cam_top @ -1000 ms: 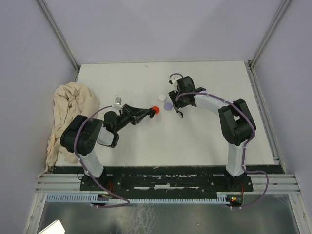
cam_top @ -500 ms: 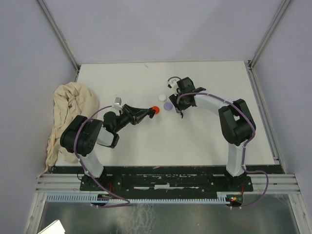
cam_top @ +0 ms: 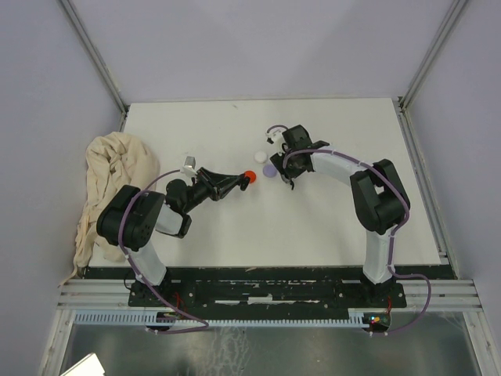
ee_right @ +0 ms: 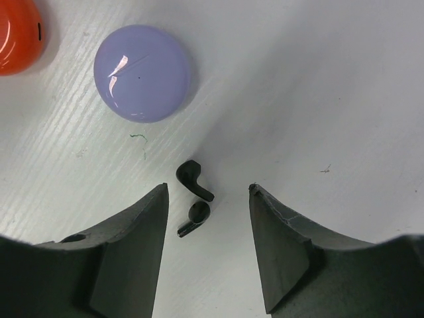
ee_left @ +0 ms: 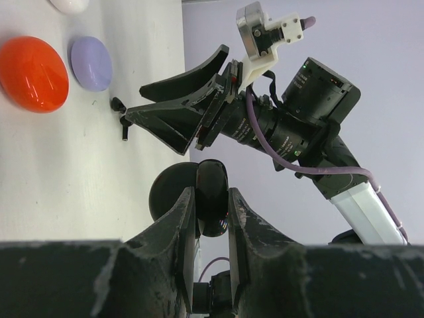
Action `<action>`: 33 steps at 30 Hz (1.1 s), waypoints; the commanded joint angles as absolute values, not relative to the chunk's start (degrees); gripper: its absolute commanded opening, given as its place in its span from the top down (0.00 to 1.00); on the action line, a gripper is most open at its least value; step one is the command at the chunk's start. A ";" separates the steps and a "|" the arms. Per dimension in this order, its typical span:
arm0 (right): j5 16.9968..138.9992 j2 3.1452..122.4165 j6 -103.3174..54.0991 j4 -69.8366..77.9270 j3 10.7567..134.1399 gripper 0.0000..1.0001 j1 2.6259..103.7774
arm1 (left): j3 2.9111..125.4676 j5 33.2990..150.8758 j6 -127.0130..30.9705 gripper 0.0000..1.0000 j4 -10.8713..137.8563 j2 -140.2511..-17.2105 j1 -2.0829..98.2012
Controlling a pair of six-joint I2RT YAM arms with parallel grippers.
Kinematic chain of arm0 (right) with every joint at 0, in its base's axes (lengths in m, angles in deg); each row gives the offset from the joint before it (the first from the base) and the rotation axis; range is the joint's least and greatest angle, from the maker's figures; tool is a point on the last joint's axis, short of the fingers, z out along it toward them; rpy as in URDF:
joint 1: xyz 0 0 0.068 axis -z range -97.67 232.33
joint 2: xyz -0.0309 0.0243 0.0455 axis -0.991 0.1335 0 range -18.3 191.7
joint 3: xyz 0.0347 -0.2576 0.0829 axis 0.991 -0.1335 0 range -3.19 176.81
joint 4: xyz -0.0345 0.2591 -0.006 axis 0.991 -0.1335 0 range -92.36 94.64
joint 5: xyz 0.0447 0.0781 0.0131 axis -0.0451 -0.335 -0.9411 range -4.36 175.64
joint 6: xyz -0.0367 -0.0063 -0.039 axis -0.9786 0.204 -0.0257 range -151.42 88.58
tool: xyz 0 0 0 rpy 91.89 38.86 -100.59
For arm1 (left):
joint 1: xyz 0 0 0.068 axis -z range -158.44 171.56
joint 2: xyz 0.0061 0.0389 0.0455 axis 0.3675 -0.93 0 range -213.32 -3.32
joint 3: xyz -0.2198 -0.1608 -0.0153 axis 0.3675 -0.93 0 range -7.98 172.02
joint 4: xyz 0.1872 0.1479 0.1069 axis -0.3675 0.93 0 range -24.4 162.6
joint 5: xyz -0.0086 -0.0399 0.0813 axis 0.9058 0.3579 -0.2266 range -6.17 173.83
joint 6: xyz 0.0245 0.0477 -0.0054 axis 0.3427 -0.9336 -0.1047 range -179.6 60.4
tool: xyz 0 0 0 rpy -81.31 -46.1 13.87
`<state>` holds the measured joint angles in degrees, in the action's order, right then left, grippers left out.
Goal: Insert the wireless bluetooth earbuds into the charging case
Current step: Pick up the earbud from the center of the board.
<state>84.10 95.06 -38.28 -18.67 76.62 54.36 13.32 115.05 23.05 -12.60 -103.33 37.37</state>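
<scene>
Two black earbuds (ee_right: 194,180) lie side by side on the white table, just below a lilac round case (ee_right: 142,73). My right gripper (ee_right: 209,189) hovers open over them, one finger on each side, touching neither. In the top view it (cam_top: 288,180) sits just right of the lilac case (cam_top: 270,169). My left gripper (ee_left: 211,192) is shut on a black round charging case (ee_left: 212,205), held on edge near the red case (cam_top: 250,177). From the left wrist view the earbuds (ee_left: 121,106) show right at the right gripper's fingertips (ee_left: 132,116).
A red round case (ee_left: 33,73) and a white one (cam_top: 260,157) lie beside the lilac case (ee_left: 91,63). A crumpled beige cloth (cam_top: 109,180) is heaped at the table's left edge. Grey walls and metal rails enclose the table.
The right wrist has shifted slightly left toward the lilac case, jaws still open. The left arm and its black case have not moved.
</scene>
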 commanded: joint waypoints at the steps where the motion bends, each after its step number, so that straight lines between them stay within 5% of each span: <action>1: 84.00 95.53 -39.40 -18.90 79.33 0.40 53.72 | 13.77 116.32 24.75 0.97 -17.55 -103.58 37.03; 33: 89.22 99.97 -38.78 -20.00 82.95 0.44 53.15 | 13.31 116.52 25.12 0.97 -18.62 -104.17 36.57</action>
<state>87.73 99.52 -39.24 -20.27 80.30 53.44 13.32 115.66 23.68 -14.45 -104.03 37.00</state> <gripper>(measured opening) 0.564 0.284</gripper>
